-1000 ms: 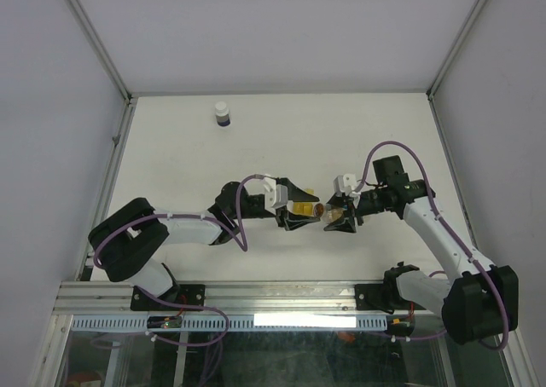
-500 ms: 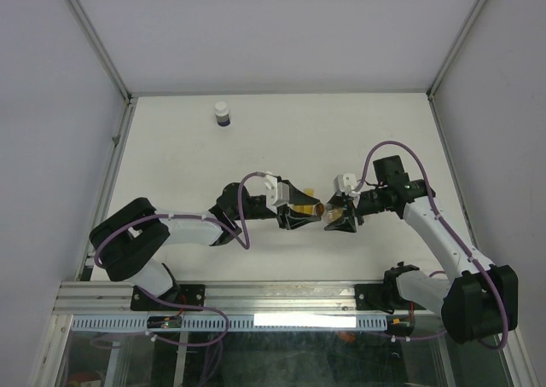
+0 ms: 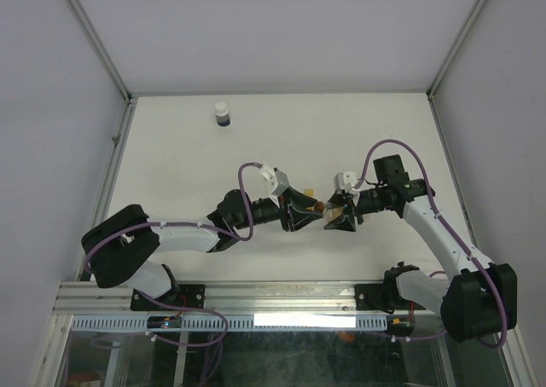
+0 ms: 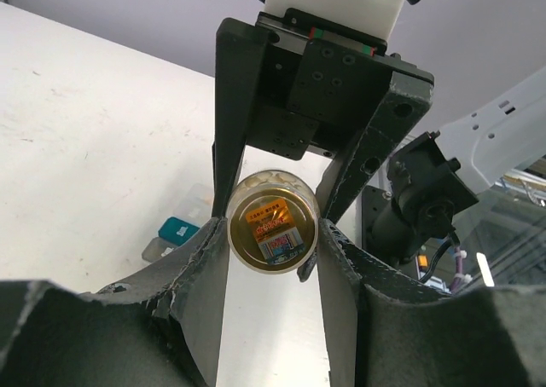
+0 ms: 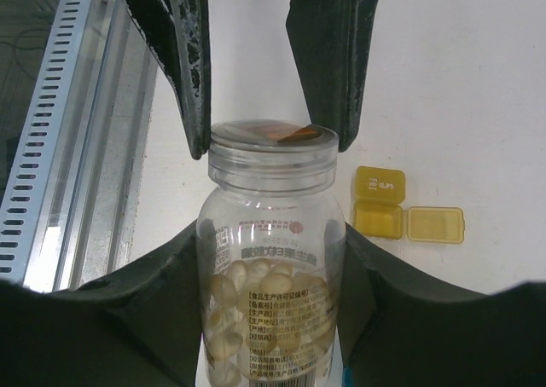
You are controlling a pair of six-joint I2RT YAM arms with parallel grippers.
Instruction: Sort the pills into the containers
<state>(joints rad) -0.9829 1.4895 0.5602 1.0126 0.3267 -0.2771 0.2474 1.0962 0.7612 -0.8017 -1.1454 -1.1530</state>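
A clear pill bottle (image 5: 271, 293) with pale pills lies level between my two grippers above the table. My right gripper (image 5: 271, 246) is shut on its body. My left gripper (image 4: 273, 244) is closed on the bottle's lid (image 4: 273, 232), its fingers (image 5: 192, 80) on either side of the lid. In the top view the two grippers, left (image 3: 314, 208) and right (image 3: 334, 214), meet at mid-table. Yellow containers (image 5: 380, 201) lie on the table beyond the bottle, one with its lid open. A teal container (image 4: 177, 229) and a clear one (image 4: 158, 249) lie beside them.
A small white bottle with a dark blue band (image 3: 222, 114) stands at the far left of the table. A metal rail (image 5: 68, 131) runs along the near edge. Grey walls enclose the table on three sides.
My left gripper has stayed in place and its wrist has rolled, bringing its fingers onto the bottle's lid. My right arm and the bottle have stayed put.
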